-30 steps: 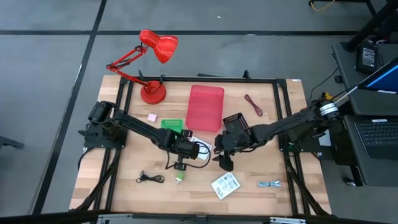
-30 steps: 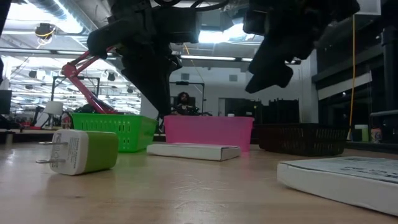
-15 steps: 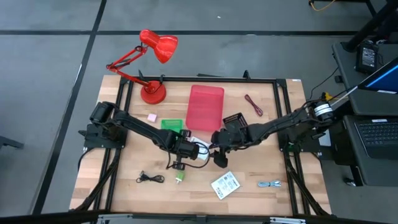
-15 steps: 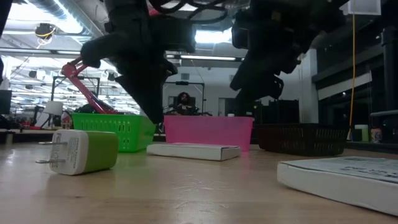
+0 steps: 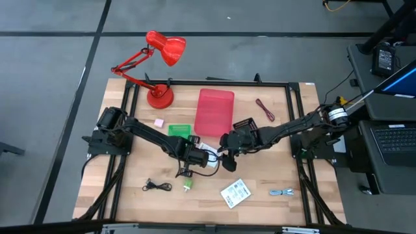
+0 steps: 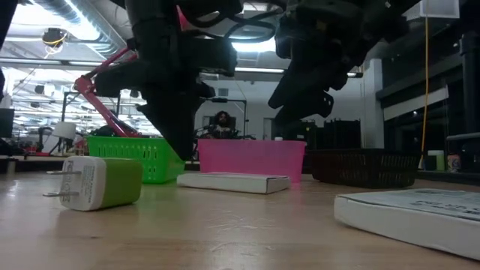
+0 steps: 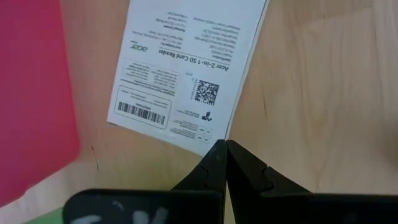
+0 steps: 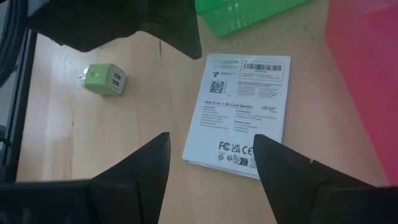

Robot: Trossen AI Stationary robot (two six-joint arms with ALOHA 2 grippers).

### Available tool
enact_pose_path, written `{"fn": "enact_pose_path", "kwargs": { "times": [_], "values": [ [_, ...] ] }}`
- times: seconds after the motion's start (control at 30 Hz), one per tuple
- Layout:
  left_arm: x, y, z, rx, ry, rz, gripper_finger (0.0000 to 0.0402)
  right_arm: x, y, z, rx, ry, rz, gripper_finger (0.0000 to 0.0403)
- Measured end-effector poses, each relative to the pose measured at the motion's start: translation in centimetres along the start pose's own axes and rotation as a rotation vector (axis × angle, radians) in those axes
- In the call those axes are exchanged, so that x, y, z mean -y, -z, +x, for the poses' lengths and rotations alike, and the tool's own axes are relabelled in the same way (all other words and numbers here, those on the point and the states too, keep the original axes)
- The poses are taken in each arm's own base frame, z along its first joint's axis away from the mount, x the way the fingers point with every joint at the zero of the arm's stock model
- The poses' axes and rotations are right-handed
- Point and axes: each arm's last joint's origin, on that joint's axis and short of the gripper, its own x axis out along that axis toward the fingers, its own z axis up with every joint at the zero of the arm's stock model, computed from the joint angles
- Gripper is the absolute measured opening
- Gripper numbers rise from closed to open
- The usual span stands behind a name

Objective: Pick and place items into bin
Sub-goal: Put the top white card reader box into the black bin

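A white printed packet [image 5: 208, 150] lies flat on the table between my two grippers, just near of the pink bin [image 5: 214, 112]. My left gripper [image 5: 195, 160] is shut; in its wrist view the tips [image 7: 224, 149] stand over the packet's [image 7: 186, 68] long edge. In the low view they [image 6: 180, 150] hang slightly above the table. My right gripper [image 5: 227, 156] is open, and its fingers straddle the packet [image 8: 239, 115] from above without touching. A second packet [image 5: 234, 193], a green charger [image 5: 186, 186], a black cable [image 5: 156, 186], a blue-grey cable [image 5: 281, 192] and a maroon cable [image 5: 264, 109] lie apart.
A green basket [image 5: 180, 130] and a black basket [image 5: 244, 125] flank the pink bin. A red desk lamp [image 5: 160, 97] stands at the far left, with a small pink cube [image 5: 157, 122] near it. A black frame [image 5: 296, 117] runs along the table's sides.
My right gripper has moved slightly toward the table's left and far edge, above the packet near the pink bin. My left gripper has shifted a little toward the left. The things on the table have stayed where they were.
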Motion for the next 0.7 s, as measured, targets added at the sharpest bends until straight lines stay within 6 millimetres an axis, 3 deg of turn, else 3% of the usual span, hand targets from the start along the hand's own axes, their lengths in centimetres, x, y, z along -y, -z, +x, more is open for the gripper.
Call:
{"fn": "enact_pose_path", "kwargs": {
  "times": [0.37, 0.5, 0.7],
  "values": [
    [-0.7, -1.6, -2.5, -0.008, -0.002, 0.017, 0.0003, 0.5, -0.3, 0.0, 0.006, 0.007, -0.011, 0.0218],
    [-0.7, -1.7, -2.1, -0.018, 0.003, 0.023, 0.0003, 0.5, -0.2, 0.0, -0.001, 0.01, -0.01, 0.0218],
    [-0.6, -2.2, -0.1, -0.103, 0.051, 0.039, 0.0003, 0.5, -0.2, -0.8, -0.018, 0.01, -0.01, 0.0218]
  ]
}}
